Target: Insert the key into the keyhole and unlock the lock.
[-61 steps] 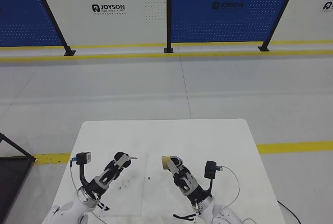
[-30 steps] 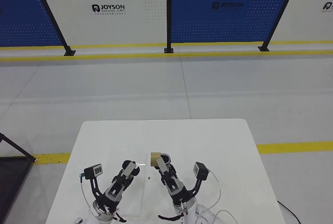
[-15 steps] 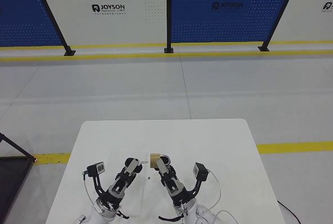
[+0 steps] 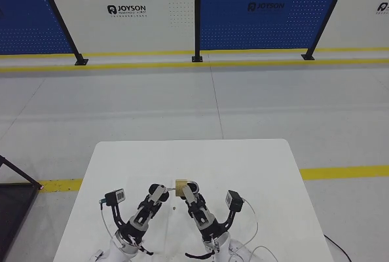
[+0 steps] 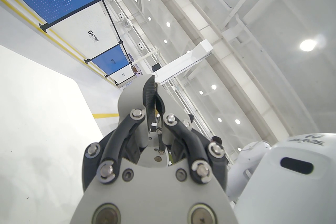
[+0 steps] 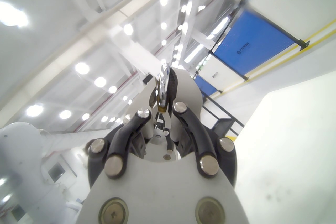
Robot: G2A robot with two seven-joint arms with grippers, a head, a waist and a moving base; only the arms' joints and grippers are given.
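In the top view, the small brass padlock (image 4: 181, 185) hangs above the white table (image 4: 260, 164), with my right gripper (image 4: 187, 190) shut on it. The left gripper (image 4: 159, 191) is shut on the thin silver key (image 4: 170, 190), which points sideways at the padlock, its tip at the brass body. I cannot tell whether the tip is inside the keyhole. The right wrist view shows the padlock's silver shackle (image 6: 164, 77) standing out between the pressed pads (image 6: 173, 83). The left wrist view shows the left gripper's (image 5: 153, 89) black pads closed together, with the key hidden edge-on.
The table's far edge (image 4: 194, 140) and right corner lie beyond the grippers. A dark rack (image 4: 4, 177) stands off the table's left side. A small dark speck (image 4: 173, 209) lies on the tabletop between the arms.
Both arms have drawn together toward the table's middle. The left gripper has carried the key rightward until its tip meets the padlock held by the right gripper.
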